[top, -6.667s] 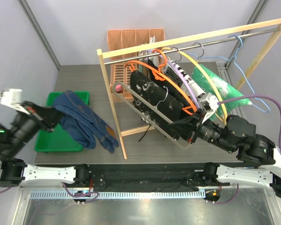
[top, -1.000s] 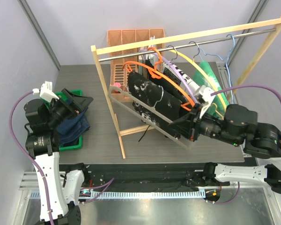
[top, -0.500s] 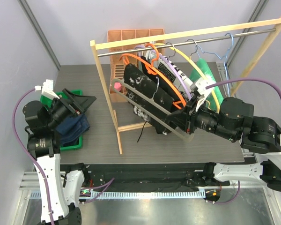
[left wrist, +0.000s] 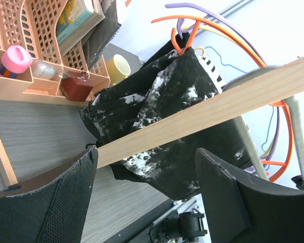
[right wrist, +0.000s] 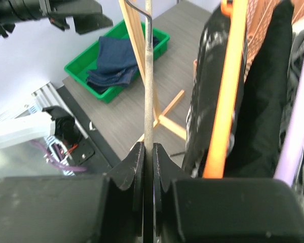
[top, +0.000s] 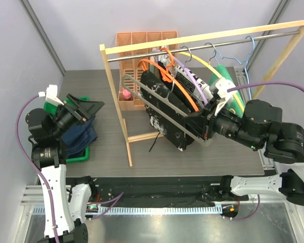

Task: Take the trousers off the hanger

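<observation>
- No wording, brand, number or sign can be read in any of the views.
- White marks are seen on a black cloth (top: 188, 77) hung on the rail, but no letters can be made out at this size.
- A teal-edged item (left wrist: 76, 23) is seen in the orange organizer (left wrist: 20, 30), and its face is too blurred for any print to be read.
</observation>
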Available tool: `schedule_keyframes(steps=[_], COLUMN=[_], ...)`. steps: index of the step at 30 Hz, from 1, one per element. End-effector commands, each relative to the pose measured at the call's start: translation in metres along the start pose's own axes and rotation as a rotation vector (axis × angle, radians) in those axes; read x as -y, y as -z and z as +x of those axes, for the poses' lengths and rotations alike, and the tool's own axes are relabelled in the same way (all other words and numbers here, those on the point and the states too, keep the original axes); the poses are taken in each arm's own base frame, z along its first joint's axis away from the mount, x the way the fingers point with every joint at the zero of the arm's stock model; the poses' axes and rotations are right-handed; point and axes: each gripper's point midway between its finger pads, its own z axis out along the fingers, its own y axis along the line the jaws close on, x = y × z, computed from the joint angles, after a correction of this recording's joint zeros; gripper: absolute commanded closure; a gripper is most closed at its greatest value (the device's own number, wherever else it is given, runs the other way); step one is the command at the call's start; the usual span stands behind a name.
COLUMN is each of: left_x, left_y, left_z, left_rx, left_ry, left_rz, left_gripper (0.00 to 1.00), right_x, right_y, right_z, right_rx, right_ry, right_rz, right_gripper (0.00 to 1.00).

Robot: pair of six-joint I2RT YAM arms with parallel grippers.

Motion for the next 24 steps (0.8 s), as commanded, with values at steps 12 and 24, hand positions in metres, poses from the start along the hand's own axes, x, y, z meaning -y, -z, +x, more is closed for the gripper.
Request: schedule_keyframes(steps=[12,24], left_x=[0.023,0.036], left_y=[0.001,0.003], left_z=[-0.011,-0.013], left_rx=[0.035,0.032], left_ry=[-0.029,-0.044], left_rz=[0.082,0.121], left_gripper=[0.23,0.22], right_x=[-0.005,-0.008], right_y=[-0.054,-0.082], right_z=[-0.069,-0.076], right_rx=[0.179,0.206], right_ry=[0.124,0.18], right_rz=[0.078,0.106], right_gripper=[0.99,0.99])
